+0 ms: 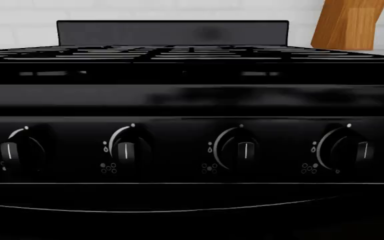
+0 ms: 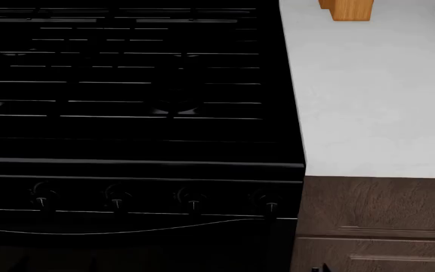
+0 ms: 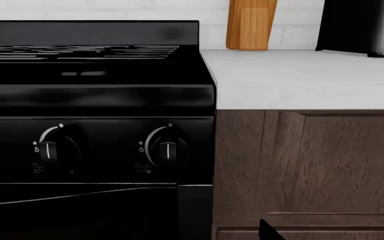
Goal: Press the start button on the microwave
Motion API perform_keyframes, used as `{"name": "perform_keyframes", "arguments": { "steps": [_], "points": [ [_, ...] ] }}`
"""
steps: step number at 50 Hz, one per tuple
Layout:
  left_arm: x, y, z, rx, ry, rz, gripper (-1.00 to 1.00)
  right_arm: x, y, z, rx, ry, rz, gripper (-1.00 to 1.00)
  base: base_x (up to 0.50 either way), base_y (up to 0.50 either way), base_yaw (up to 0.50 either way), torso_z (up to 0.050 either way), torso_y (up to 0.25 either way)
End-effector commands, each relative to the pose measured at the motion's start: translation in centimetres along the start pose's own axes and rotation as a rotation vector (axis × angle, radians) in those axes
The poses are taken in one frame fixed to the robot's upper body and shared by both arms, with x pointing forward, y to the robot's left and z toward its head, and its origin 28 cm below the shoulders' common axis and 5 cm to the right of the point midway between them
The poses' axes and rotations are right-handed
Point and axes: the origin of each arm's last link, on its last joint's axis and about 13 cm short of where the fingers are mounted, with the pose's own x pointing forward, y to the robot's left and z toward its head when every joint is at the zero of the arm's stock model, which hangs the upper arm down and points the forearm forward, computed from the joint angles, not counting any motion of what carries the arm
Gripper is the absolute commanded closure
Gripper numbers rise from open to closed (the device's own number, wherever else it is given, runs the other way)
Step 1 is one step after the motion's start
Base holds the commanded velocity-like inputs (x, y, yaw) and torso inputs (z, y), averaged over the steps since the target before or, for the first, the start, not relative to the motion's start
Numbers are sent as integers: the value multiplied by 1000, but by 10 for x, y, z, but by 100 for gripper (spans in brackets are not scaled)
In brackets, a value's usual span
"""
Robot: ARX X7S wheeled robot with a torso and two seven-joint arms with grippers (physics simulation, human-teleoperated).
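Neither hand shows in full, so its grip cannot be told; no microwave visible, perhaps risking bumping stove knobs [image 1: 124, 150].

Black stove [image 2: 127, 113] with at least five knobs, white counter [image 2: 376, 102] alongside, wooden block [image 2: 348, 8] at back

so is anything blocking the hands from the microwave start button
Cannot tell: no microwave or start button shows in any view. Visible are only gripper fingertips, the stove with its knobs, the counter, a wooden block and a dark appliance at the counter's back.
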Motion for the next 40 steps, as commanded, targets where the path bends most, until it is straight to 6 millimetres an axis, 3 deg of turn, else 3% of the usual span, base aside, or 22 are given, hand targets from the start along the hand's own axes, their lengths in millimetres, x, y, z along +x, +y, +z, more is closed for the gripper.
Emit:
{"name": "perform_keyframes", "arguments": {
  "steps": [1, 22, 25, 30, 34, 40],
  "points": [
    [0, 0, 0, 0, 0, 0, -100, 0, 0, -2, 0, 0, 0, -100, 0, 0, 0, 0, 0],
    [-3, 3, 2, 30, -20, 12, -100, -1, 4, 5, 5, -15, 20, -100, 0, 0, 0, 0, 0],
    [-4, 2, 12, 28, -49, 9, -100, -3, 5, 16, -1, -48, 24, -100, 0, 0, 0, 0, 0],
    [-7, 3, 51, 22, -155, -6, -100, -7, 4, 54, -22, -158, 23, -100, 0, 0, 0, 0, 0],
    [-6, 4, 71, 48, -217, -7, -100, -9, 5, 74, -39, -213, 39, -100, 0, 0, 0, 0, 0],
    [5, 6, 101, 44, -231, 29, -100, -2, 4, 102, -86, -245, 79, -100, 0, 0, 0, 0, 0]
  ]
}}
